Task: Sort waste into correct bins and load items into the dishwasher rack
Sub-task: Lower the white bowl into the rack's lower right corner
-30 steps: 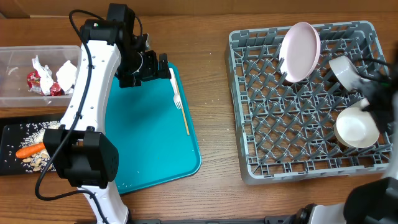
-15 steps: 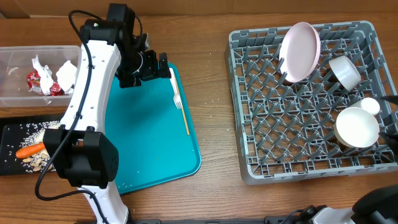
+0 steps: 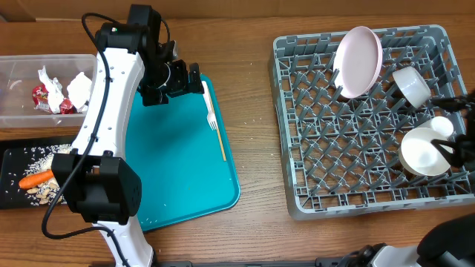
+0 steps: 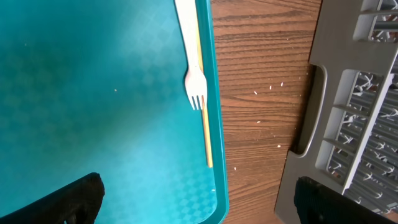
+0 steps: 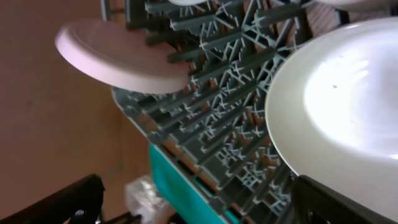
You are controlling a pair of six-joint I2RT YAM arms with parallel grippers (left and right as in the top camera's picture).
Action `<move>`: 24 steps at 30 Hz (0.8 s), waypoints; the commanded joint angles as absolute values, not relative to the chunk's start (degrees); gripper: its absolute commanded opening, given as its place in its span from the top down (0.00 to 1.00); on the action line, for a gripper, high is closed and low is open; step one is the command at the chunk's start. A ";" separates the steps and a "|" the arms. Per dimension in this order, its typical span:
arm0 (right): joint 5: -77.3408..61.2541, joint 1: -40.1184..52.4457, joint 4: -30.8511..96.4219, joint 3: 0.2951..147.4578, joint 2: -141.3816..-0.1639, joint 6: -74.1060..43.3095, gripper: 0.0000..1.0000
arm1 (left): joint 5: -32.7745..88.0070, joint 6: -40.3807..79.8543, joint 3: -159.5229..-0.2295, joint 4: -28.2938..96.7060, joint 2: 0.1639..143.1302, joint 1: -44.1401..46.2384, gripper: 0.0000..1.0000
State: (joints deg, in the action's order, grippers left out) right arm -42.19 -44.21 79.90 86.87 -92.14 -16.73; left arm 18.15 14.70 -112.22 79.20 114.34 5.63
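Your left pincer (image 4: 196, 202) hangs open over the teal tray (image 3: 185, 163). The fork (image 3: 211, 117) lies along the tray's right edge, on a yellow stick (image 3: 223, 144). Your right pincer (image 5: 199, 202) stands open at the rack's (image 3: 319, 148) right side, over the near bowl (image 3: 425, 152) and the cup (image 3: 442, 126). The plate (image 3: 358, 61) leans at the far side. The wrapper (image 3: 44, 96) and napkins (image 3: 78, 87) sit in the tub (image 3: 22, 81), and the carrot (image 3: 35, 180) lies on the black tray (image 3: 11, 178).

The overhead camera looks straight down on the whole table (image 3: 260, 89) from far off. The left wrist camera faces down, close over the teal tray (image 4: 93, 93), fork (image 4: 196, 84) and rack (image 4: 348, 124) rim. The right wrist camera sits close against the rack, sharing the pink plate (image 5: 118, 56) and bowl (image 5: 336, 106) with overhead.
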 commanded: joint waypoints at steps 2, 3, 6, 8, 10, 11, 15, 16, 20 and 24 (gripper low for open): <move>-29.87 -37.52 76.49 86.13 -90.76 -18.81 0.06 | 17.61 15.51 -112.62 79.44 112.84 5.76 0.00; -25.08 -35.64 74.81 85.80 -90.76 -21.23 0.13 | 17.63 15.51 -112.62 79.48 112.84 5.76 0.00; -11.27 -31.18 72.55 85.45 -90.89 -29.28 0.28 | 17.61 15.49 -112.62 79.53 112.84 5.76 0.00; -7.27 -28.64 71.75 85.45 -90.98 -31.59 0.45 | 17.58 15.46 -112.62 79.61 112.84 5.76 0.00; -6.83 -26.79 71.16 85.45 -91.13 -31.62 0.61 | 17.58 15.46 -112.62 79.70 112.84 5.76 0.00; -6.42 -26.11 71.16 85.45 -91.31 -31.97 0.67 | 17.61 15.46 -112.62 79.68 112.84 5.76 0.00; -1.10 -24.34 73.58 85.43 -92.62 -36.18 0.95 | 17.58 15.46 -112.62 79.72 112.84 5.76 0.00; -1.10 -24.05 74.08 85.43 -93.49 -36.16 0.96 | 17.58 15.46 -112.62 79.72 112.84 5.76 0.00; -0.21 -23.94 75.35 85.43 -95.90 -36.10 0.96 | 17.58 15.46 -112.62 79.68 112.84 5.76 0.00; 1.26 -23.94 75.66 85.43 -97.65 -36.32 0.96 | 17.56 15.44 -112.62 79.66 112.84 5.76 0.00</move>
State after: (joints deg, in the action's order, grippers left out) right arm -1.63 -24.27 75.79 85.62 -96.31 -35.24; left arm 18.15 14.90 -112.22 79.70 114.34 5.63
